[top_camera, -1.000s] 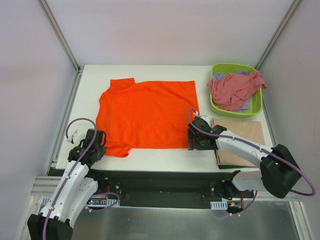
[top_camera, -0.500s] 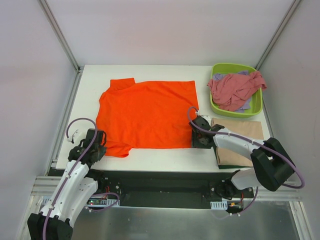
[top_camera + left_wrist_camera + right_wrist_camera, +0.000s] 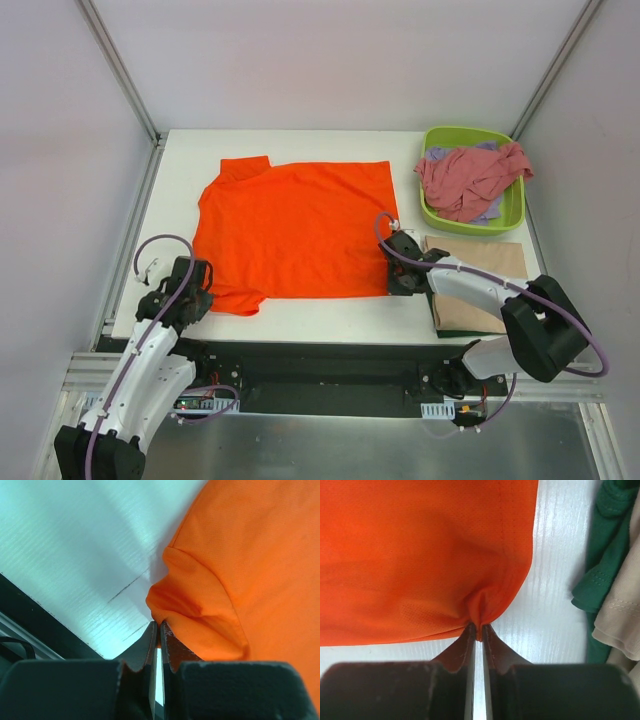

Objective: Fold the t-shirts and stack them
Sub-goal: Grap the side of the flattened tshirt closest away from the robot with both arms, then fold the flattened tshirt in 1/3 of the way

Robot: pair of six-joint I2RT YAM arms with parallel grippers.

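On the white bench [image 3: 300, 318] the orange t-shirt [image 3: 290, 230] lies spread flat; at its near left corner the left tool [image 3: 159, 627] is clamped on a bunched fold of the orange cloth, jaws pressed together with only the fabric between them; at its near right corner the right tool [image 3: 479, 627] is closed on a small pinch of the hem, the cloth puckering up into the tips. Just right of the orange t-shirt, apart from it, a folded tan t-shirt [image 3: 490, 265] rests on a dark green t-shirt [image 3: 605, 540]; beyond that pile, at the far right of the orange t-shirt, a lime-green tub [image 3: 432, 215] holds a crumpled pink t-shirt [image 3: 470, 180] over a lavender t-shirt [image 3: 490, 212].
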